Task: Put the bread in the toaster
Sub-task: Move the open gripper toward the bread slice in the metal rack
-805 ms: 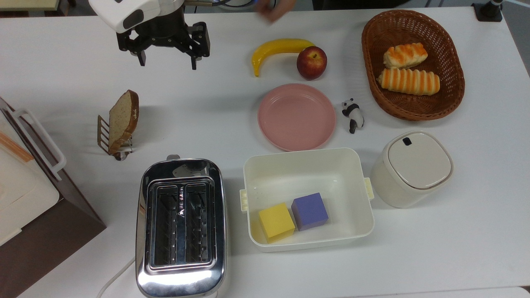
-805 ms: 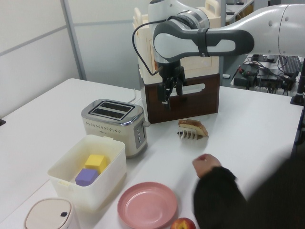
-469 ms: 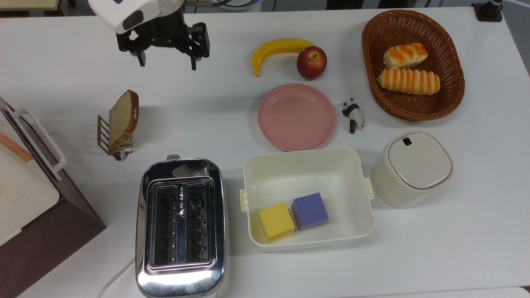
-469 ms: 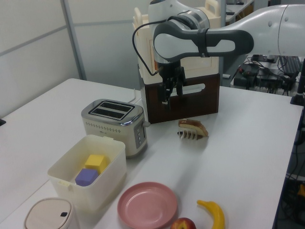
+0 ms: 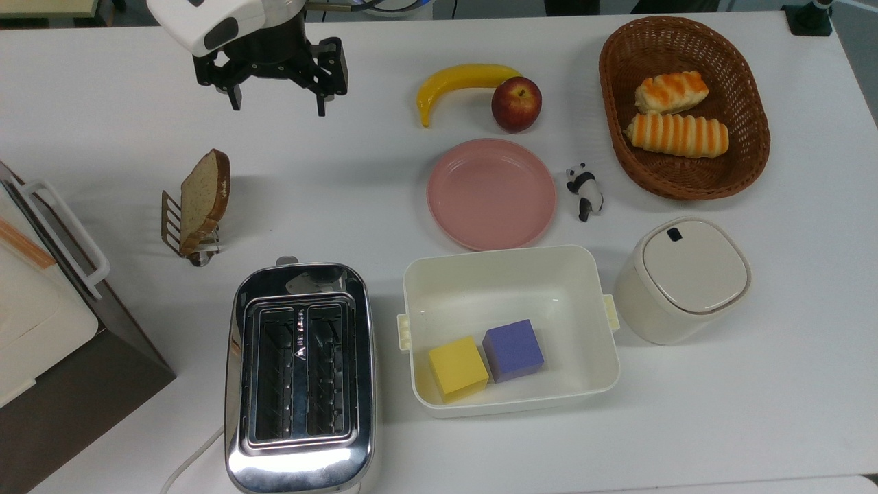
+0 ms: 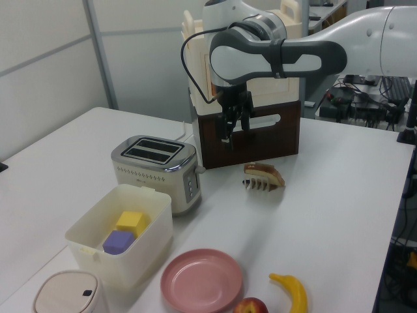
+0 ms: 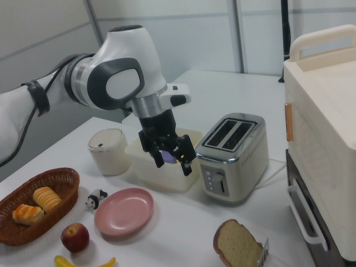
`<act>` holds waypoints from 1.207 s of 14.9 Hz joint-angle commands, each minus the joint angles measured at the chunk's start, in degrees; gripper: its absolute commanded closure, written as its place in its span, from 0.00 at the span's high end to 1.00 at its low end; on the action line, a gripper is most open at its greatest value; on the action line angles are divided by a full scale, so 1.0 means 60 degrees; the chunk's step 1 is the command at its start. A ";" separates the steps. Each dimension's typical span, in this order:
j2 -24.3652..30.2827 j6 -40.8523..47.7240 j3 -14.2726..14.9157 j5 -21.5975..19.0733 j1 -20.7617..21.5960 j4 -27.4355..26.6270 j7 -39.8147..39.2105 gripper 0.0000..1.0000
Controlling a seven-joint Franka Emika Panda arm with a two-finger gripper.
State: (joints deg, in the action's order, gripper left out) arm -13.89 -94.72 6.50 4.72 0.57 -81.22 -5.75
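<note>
White desk (image 5: 384, 192) fills the top view: tool (image 5: 278, 106) hangs empty near the far edge, fingers spread apart, bread (image 5: 204, 194) propped in a wire rack (image 5: 173, 226) below it, toaster (image 5: 300, 374) closer to the camera. Left view: tool (image 6: 232, 135) hovers above the bread (image 6: 266, 173), toaster (image 6: 156, 169) off to the left view's left. Right view: tool (image 7: 168, 161) spread wide, bread (image 7: 238, 246) low in front, toaster (image 7: 233, 156) behind

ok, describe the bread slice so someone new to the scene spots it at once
Find the chrome toaster at the top view's lower left. Just above it in the top view stands a small wire rack, and the bread leans in it on edge. It is one flat speckled-brown slice with a darker crust, unlike the orange-striped rolls in the wicker basket.
</note>
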 commanded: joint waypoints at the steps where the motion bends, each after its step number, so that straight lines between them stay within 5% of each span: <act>1: 0.0190 -0.0092 0.0015 0.0076 -0.0006 -0.0175 -0.0199 1.00; 9: 0.0147 -0.0033 0.0249 0.0499 -0.0503 -0.0219 -0.0125 1.00; 18: -0.0891 -0.0136 0.0249 0.1175 -0.1046 -0.0219 -0.0184 1.00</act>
State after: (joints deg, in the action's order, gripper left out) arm -17.65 -94.76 7.89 10.30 -5.94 -81.96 -6.12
